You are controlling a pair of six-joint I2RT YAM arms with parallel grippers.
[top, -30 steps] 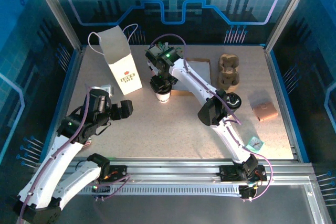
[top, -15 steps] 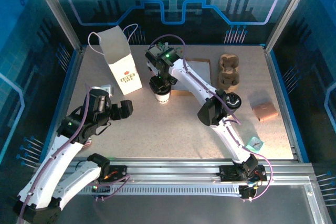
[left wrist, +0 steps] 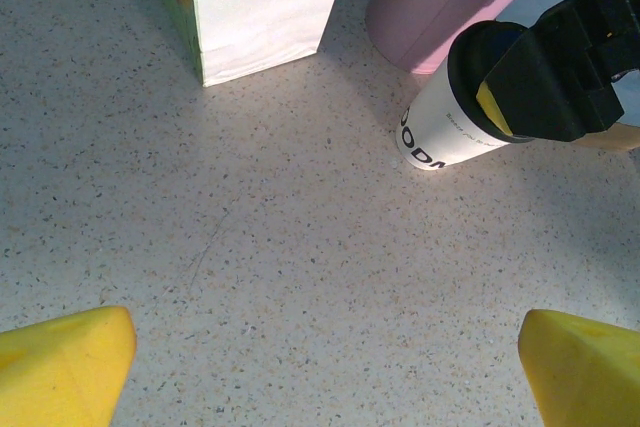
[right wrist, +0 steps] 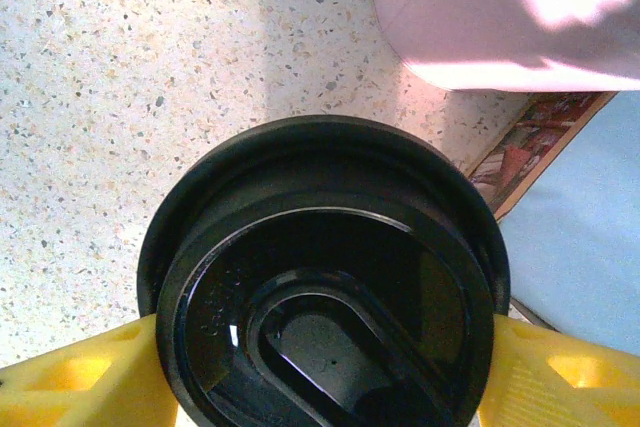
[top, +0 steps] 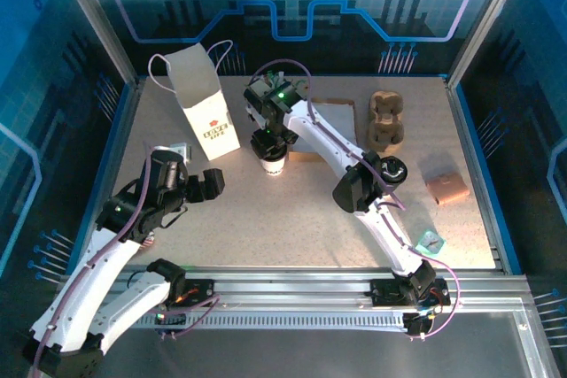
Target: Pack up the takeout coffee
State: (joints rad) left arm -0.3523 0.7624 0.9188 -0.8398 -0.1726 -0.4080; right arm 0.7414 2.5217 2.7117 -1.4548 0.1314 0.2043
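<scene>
right gripper (top: 268, 142): clamping on black lid (right wrist: 325, 277) of white cup (left wrist: 440, 132), far centre | left gripper (left wrist: 325, 362): hovering near left, jaws standing apart

white paper bag (top: 208, 112) showing "LOVE LIFE" on its front, paper cup (left wrist: 440, 129) carrying dark letters near the base, looking like "ODA", rest getting cut off

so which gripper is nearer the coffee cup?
Right. The right gripper is on the coffee cup, fingers against its lid; the left gripper hangs open, off to its near-left.
</scene>
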